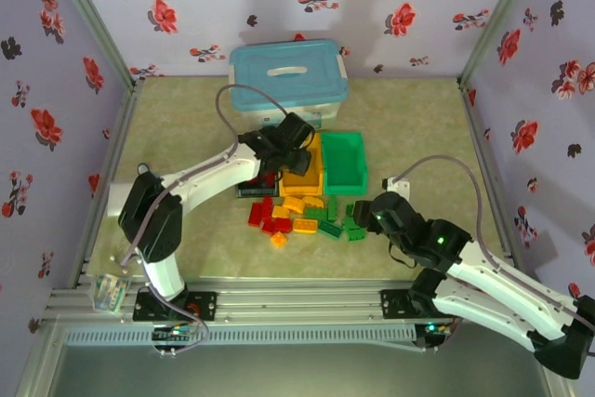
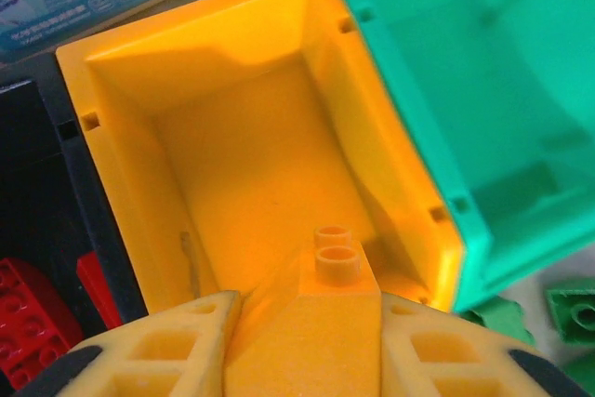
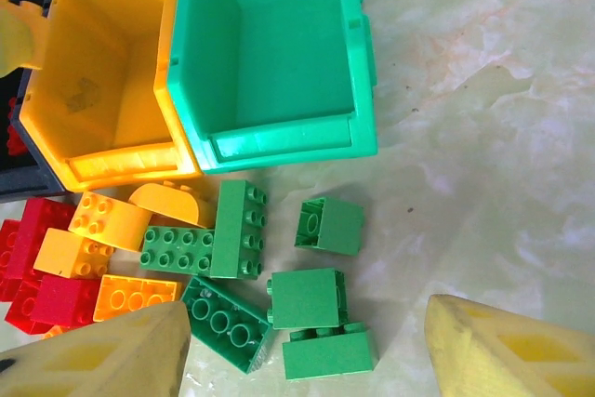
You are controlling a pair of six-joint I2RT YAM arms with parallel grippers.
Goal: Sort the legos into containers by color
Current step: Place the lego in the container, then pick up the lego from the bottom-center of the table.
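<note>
My left gripper [image 2: 305, 323]: clamped on an orange-yellow brick [image 2: 335, 262], right above the orange-yellow bin [image 2: 186, 30] — lined up for the drop, I'd say.
My right gripper [image 3: 307, 318]: fingers wide apart, nothing in them, hovering over the green legos [image 3: 330, 225] beside the green bin [image 3: 279, 141] — probably my next pick.
Table [image 3: 483, 137]: pale, mottled.
Room: lilac walls [image 1: 372, 6], red flowers.

We see our left fingers [image 1: 281, 161] over the orange bin [image 1: 307, 179], the green bin [image 1: 346, 179] just to their right; bricks [image 1: 296, 216] lie heaped on the worktop [image 1: 418, 137] beside our right fingers [image 1: 364, 212].
</note>
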